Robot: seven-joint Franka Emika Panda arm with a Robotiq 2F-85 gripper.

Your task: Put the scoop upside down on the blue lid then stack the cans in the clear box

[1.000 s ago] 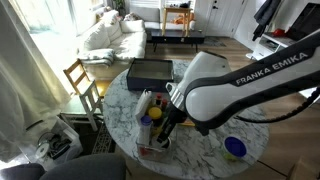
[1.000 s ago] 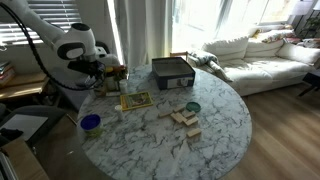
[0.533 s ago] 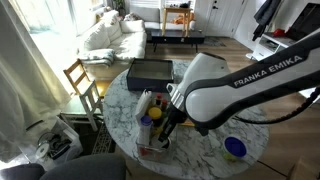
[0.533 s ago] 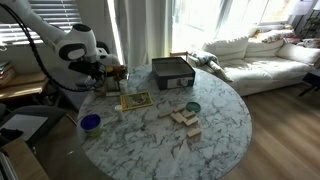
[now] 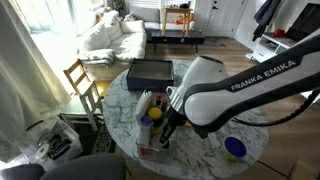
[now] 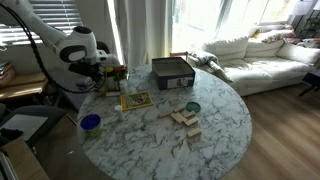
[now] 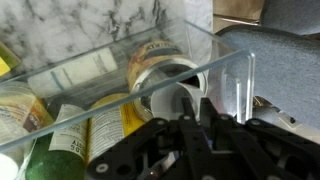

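Cans crowded together, clear box wall close

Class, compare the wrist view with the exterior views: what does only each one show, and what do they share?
Only the wrist view: the cans close enough to show their labels. Only the exterior views: the dark box, wooden blocks and sofa. Shared: the clear box, the marble table and the gripper.
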